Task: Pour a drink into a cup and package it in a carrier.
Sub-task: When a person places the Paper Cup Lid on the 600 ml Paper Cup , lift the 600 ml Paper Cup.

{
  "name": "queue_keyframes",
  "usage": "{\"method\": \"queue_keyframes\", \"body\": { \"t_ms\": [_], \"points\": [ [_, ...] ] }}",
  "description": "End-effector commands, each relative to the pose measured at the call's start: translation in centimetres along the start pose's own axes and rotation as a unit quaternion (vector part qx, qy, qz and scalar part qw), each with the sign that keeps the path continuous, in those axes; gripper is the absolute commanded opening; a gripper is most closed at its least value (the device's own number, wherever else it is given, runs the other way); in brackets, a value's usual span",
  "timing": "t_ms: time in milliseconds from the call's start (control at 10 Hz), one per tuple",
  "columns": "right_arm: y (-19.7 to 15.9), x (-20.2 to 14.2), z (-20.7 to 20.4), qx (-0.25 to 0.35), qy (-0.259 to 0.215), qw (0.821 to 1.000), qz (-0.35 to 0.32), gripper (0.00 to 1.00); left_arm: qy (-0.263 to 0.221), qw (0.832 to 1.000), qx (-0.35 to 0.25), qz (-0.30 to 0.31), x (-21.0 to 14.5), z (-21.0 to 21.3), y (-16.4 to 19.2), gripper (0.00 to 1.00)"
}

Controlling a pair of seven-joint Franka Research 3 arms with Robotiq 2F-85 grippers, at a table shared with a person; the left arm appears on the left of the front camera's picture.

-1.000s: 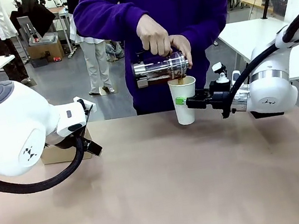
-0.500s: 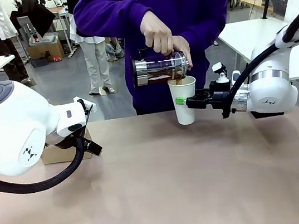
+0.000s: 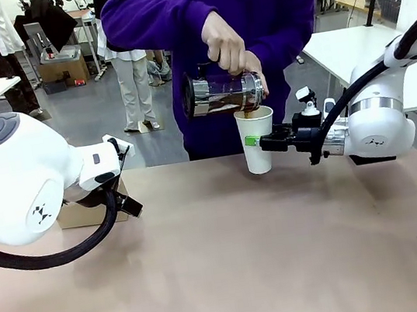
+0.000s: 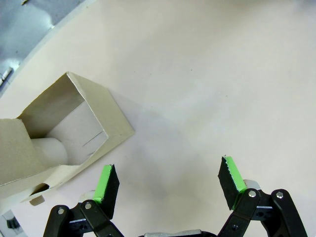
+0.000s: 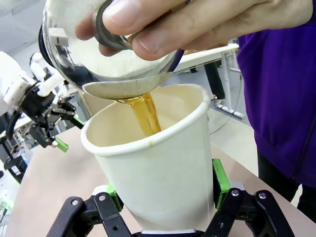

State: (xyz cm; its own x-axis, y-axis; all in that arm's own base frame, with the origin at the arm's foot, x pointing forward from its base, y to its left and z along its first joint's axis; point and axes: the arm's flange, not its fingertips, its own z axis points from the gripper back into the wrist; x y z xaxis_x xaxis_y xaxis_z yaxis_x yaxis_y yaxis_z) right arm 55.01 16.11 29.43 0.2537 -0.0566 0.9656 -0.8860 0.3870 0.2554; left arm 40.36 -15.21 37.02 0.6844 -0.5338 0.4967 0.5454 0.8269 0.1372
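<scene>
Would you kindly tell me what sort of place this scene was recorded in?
Most likely a robotics lab or workshop: a white left arm and right arm share a table with a person, and more white work tables stand behind on a grey floor.

1. The table (image 3: pixel 234 277): 12 o'clock is taken as its far side, where the person (image 3: pixel 272 5) stands.
2. The cup (image 3: pixel 258 148) is at 1 o'clock from the table's centre, near the far edge. It sits between the fingers of the right gripper (image 5: pixel 168 190), which reaches in from 3 o'clock.
3. The pitcher (image 3: pixel 223 93) is above the cup, toward its 11 o'clock. It is tilted, with its lip over the cup's mouth and the person's hand (image 3: pixel 223 44) on top.
4. The drink (image 5: pixel 145 113) runs from the lip into the cup.
5. The carrier (image 4: pixel 111 118) is on the table at 10 o'clock, behind the left arm and well apart from the cup.
6. The left gripper (image 4: pixel 168 185) is over the table just beside the carrier.
</scene>
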Motion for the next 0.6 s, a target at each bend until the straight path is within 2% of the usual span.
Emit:
{"method": "queue_keyframes", "body": {
  "t_ms": [0, 500],
  "points": [
    [0.25, 0.26, -0.23, -0.007, 0.003, 1.000, 0.002, 0.80, -0.001, 1.000, -0.001, 0.001, -0.02, 0.04, 0.03, 1.00],
    [0.25, 0.26, -0.23, -0.007, 0.003, 1.000, 0.002, 0.80, -0.001, 1.000, -0.001, 0.001, -0.02, 0.04, 0.03, 1.00]
  ]
}}
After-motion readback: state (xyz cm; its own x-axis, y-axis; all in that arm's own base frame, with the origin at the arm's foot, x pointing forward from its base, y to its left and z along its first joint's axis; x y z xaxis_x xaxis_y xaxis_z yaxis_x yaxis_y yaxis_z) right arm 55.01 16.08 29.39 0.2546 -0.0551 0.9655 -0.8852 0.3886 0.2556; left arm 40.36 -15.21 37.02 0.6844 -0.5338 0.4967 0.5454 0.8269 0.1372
